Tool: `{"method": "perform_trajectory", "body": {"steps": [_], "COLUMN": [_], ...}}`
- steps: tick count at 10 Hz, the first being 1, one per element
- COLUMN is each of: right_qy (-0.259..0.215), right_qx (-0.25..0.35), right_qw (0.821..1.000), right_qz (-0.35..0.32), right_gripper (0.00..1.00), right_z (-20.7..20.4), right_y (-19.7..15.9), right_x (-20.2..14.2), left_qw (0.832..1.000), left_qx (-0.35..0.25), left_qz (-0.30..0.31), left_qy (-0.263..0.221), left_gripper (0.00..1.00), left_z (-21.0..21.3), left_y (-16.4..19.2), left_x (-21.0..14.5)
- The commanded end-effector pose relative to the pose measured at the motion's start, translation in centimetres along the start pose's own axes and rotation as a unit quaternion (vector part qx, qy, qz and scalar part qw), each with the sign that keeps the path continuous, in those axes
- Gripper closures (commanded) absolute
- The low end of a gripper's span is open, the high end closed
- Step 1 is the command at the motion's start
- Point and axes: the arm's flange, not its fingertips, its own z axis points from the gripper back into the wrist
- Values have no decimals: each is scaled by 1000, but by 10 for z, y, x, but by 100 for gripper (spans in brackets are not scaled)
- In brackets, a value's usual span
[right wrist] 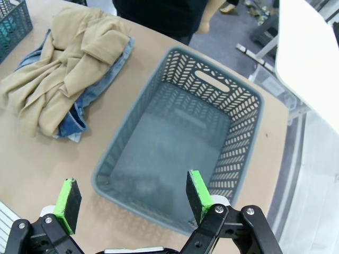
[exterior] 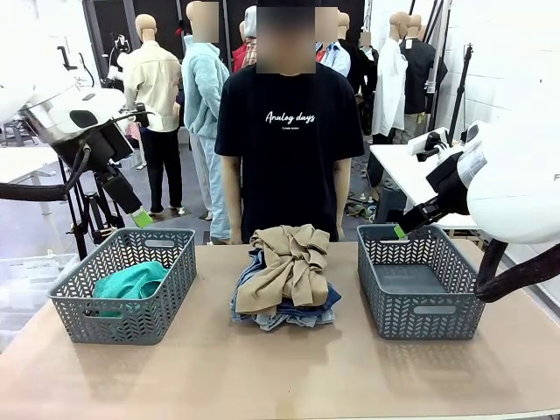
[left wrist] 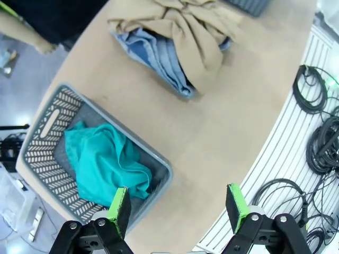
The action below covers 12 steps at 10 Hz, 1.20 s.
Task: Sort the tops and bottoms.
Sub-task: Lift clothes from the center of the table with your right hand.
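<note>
Tan shirt [exterior: 284, 262]: khaki cloth, crumpled and loosely folded, sleeves trailing down; it lies on top of the heap at mid-table.
Denim [exterior: 293, 317]: blue layers under the tan shirt, sticking out at the heap's bottom and sides; the left wrist view shows pale washed folds [left wrist: 159, 55], the right wrist view a stitched hem end [right wrist: 71, 123].
Teal top [exterior: 131, 282]: bunched, bright green-blue, inside the left basket [exterior: 122, 322], well apart from the heap on its left.
Right basket [exterior: 420, 311]: grey lattice with slot handles, right of the heap; the right wrist view shows its bare floor [right wrist: 233, 159].
Left gripper [left wrist: 177, 209]: jaws wide apart, nothing between them, above the left basket's near corner, left of the heap.
Right gripper [right wrist: 130, 203]: jaws spread, holding nothing, over the right basket's near rim, right of the heap.
Table [exterior: 262, 376]: tan top, bare in front of the heap.
Person [exterior: 289, 149]: black T-shirt with white lettering, standing behind the heap; the lettering reads in the front view.
Cables [left wrist: 318, 132]: black coils on a white slatted surface off the table edge, seen from the left wrist.
</note>
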Motion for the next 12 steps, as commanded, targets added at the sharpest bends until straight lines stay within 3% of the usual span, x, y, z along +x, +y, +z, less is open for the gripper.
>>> {"method": "perform_trajectory", "body": {"steps": [1,4,7,8,12], "right_qy": [-5,3,28,14,16], "right_qx": [47,99,113,90,84], "right_qw": [999,995,993,996,996], "right_qz": [-7,-3,-7,-8,-7], "right_gripper": [0,0,0,0,0], "right_z": [-12,-47,-90,-55,-64], "right_y": [-2,3,4,18,17], "right_x": [7,45,85,55,67], "left_qw": [1000,1000,1000,1000,1000], "left_qx": [0,0,0,0,0], "left_qz": [0,0,0,0,0], "left_qy": [-2,-2,-2,-2,-2], "left_gripper": [7,7,7,7,7], "left_z": [1,1,1,1,1], "left_y": [0,0,0,0,0], "left_x": [1,1,1,1,1]}}
